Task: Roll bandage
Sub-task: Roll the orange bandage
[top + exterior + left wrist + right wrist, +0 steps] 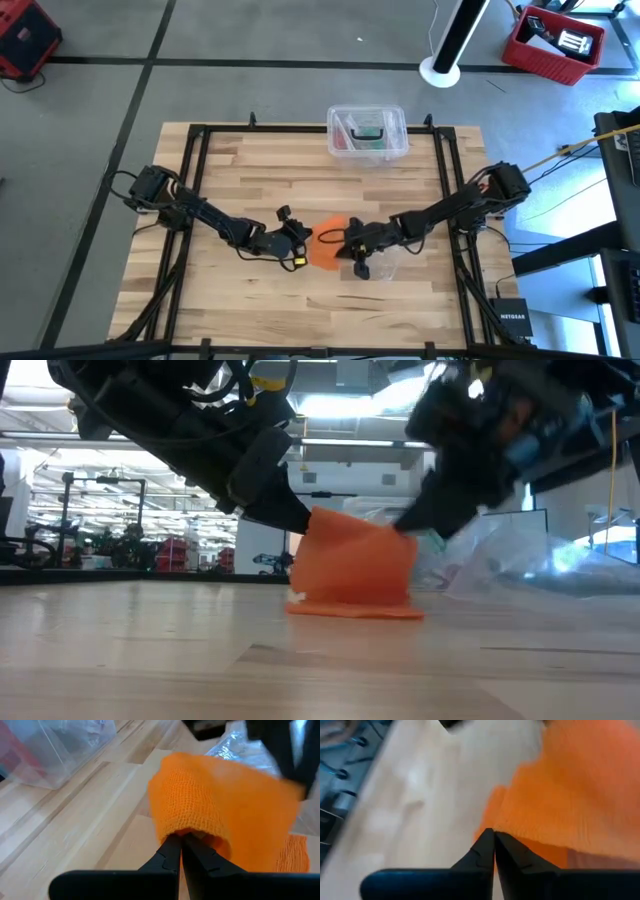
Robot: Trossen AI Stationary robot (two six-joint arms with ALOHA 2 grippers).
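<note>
While both dark arms reach inward over the pale wooden slatted table point(240, 170), their grippers meet at the bright orange soft woven fabric bandage point(328, 243), which sits near the middle of the table, slightly toward its near edge. From the low camera, the bandage point(355, 565) stands up as a draped hump, its lower edge resting on the wood and its top lifted between the two grippers.

Coming in from the left, the left gripper point(297, 245) has its fingers pressed fully together, the tips pinching the left edge of the bandage point(220, 805); its own wrist camera shows the two dark fingers point(170, 851) meeting in a point with orange cloth folded over them. Coming in from the right, the right gripper point(345, 243) is also closed down, its fingertips point(485, 845) meeting at the edge of the bandage point(575, 795); whether cloth is caught between them cannot be told.

A crumpled clear plastic wrapper point(385, 265) lies on the table just to the right of the bandage, under the right arm. A clear plastic box point(367, 132) with small items inside sits at the far edge of the table, well apart from the bandage.
</note>
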